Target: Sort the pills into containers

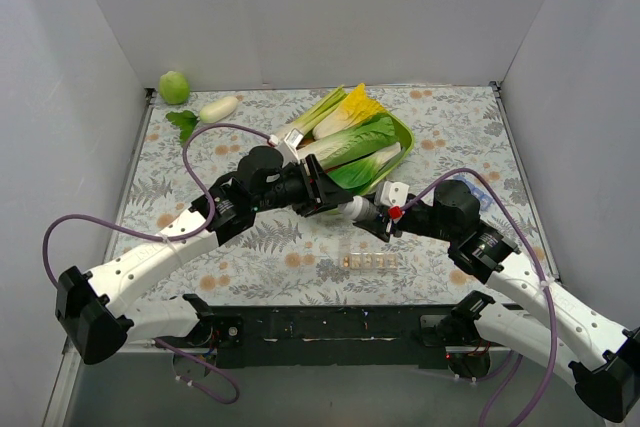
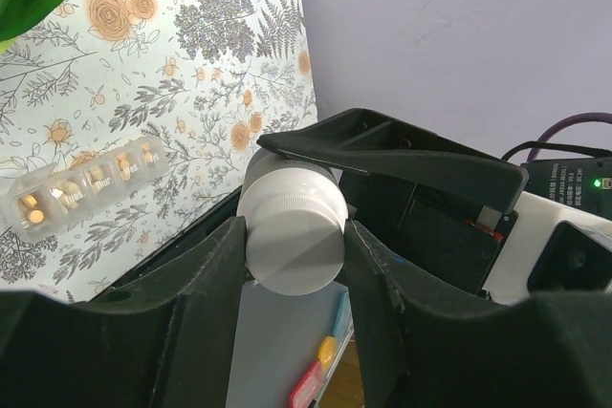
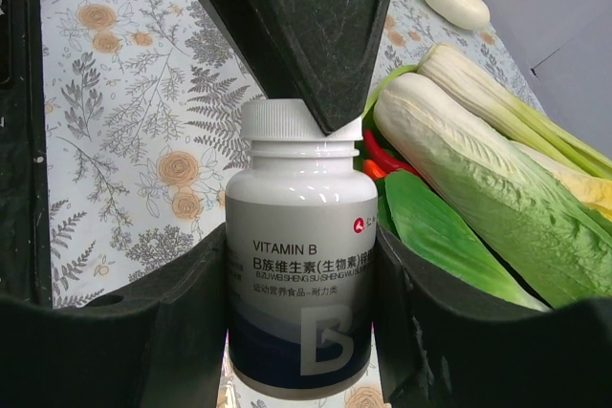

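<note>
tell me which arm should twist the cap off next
Left. The left gripper has its fingers against both sides of the cap. The right gripper clamps the bottle lower down, so it is probably best used to hold it steady.

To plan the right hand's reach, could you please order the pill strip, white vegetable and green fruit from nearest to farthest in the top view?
1. The pill strip, just on the near side of the right hand.
2. The white vegetable, at the back left.
3. The green fruit, in the back-left corner.

Containers [image 1: 370, 262] lie on table [image 1: 450, 127] before the bowl [image 1: 405, 132].
</note>
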`<action>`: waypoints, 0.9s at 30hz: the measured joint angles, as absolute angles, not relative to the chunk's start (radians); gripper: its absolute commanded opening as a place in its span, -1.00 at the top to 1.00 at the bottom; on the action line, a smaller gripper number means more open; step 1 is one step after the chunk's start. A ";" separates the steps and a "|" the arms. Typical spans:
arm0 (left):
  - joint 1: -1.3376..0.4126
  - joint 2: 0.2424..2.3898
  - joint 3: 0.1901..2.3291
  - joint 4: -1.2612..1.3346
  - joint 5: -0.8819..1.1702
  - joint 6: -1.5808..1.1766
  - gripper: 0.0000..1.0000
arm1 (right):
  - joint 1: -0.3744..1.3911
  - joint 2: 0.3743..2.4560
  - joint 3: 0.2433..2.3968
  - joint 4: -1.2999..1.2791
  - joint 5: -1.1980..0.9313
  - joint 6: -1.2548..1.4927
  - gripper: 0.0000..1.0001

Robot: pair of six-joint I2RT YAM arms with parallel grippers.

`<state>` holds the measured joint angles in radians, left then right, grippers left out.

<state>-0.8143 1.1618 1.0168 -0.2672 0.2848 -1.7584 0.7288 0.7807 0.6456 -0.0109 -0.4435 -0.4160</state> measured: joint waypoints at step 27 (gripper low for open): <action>-0.789 1.122 0.904 -0.183 0.964 -0.750 -0.57 | 0.704 0.795 0.426 0.352 -0.904 0.384 0.97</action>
<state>-0.7887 1.1225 0.9043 -0.1829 0.9642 -0.7498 0.7044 0.7952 0.4255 0.3523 -0.9039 0.3843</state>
